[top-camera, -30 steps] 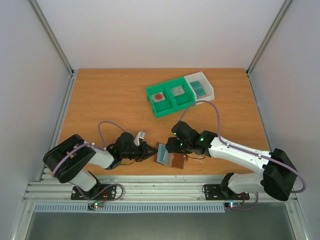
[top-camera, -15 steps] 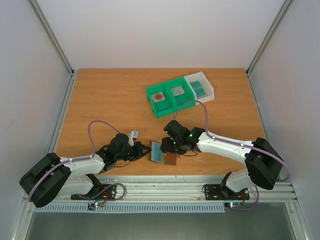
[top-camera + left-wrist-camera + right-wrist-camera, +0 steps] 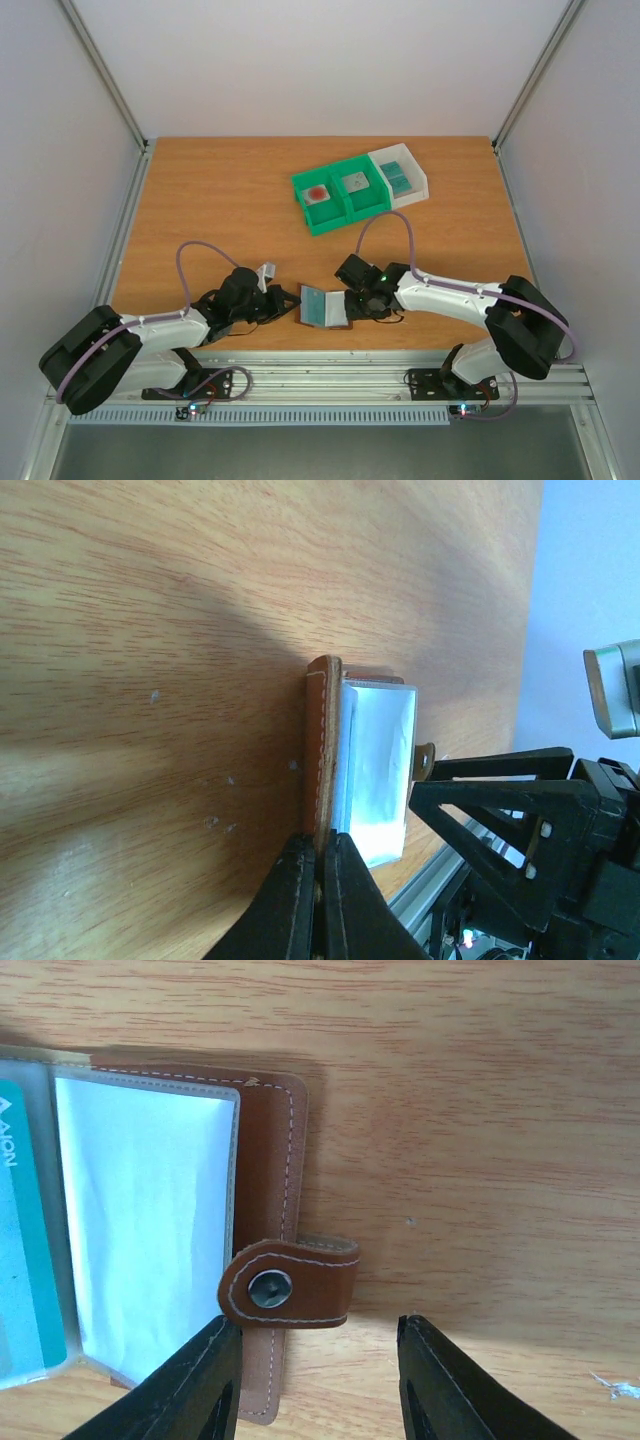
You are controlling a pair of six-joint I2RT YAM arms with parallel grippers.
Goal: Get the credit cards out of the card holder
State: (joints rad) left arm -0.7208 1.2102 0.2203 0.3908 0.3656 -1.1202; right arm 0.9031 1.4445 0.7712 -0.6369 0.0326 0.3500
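The wooden desk [image 3: 200,200] carries two arms bolted at its 6 o'clock edge. Past mid-desk, toward 1 o'clock, sits a green double bin [image 3: 350,216] with a white bin [image 3: 419,180] touching its 2 o'clock end. One green compartment holds a red-spotted tile [image 3: 318,192] and the other holds a grey tile [image 3: 352,182].

The card holder [image 3: 322,305] lies open near the desk's 6 o'clock edge, between the two arms.

The left pincer [image 3: 320,865] reaches in from the holder's 9 o'clock side. It is closed tight on the edge of the brown leather cover, which stands raised on edge.

The right pincer [image 3: 318,1345] is at the holder's 3 o'clock side, its fingers spread apart and holding nothing.

In the right wrist view, a teal credit card [image 3: 25,1240] is tucked in a clear sleeve, with a whitish sleeve panel [image 3: 150,1230] beside it.

The small brown tab [image 3: 295,1282] with its metal snap [image 3: 270,1288] sticks out just above the right pincer's left finger.
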